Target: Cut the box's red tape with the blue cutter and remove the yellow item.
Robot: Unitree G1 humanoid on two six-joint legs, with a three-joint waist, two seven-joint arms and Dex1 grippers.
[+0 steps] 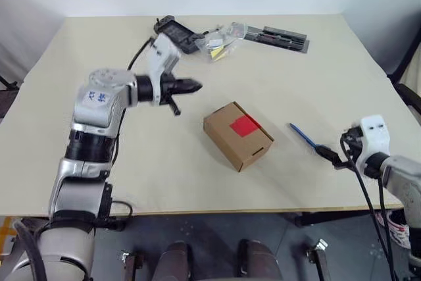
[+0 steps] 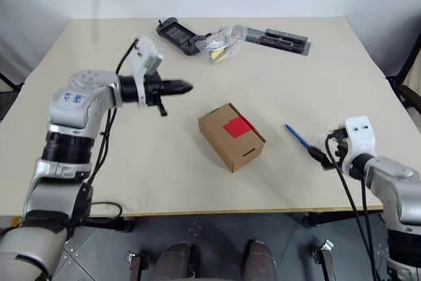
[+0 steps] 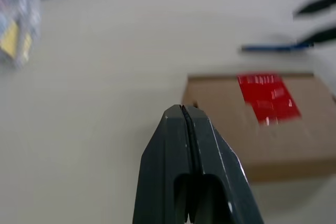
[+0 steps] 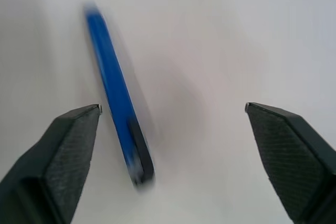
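Observation:
The box (image 1: 238, 136), a small brown carton, lies closed in the middle of the table with the red tape (image 1: 245, 125) across its top seam. To its right the blue cutter (image 1: 302, 135) lies flat on the table. My right gripper (image 1: 333, 158) is open at the cutter's near end. In the right wrist view the cutter (image 4: 113, 82) lies between the spread fingers, close to one finger (image 4: 68, 140). My left gripper (image 1: 196, 85) is shut and empty, hovering up and to the left of the box, pointing at it. The yellow item is in the clear plastic bag.
At the table's far side lie a black handheld device (image 1: 177, 33), a clear plastic bag (image 1: 220, 41) with yellowish bits and a flat black tool strip (image 1: 279, 37). The table's front edge (image 1: 217, 212) runs just below the box and the right gripper.

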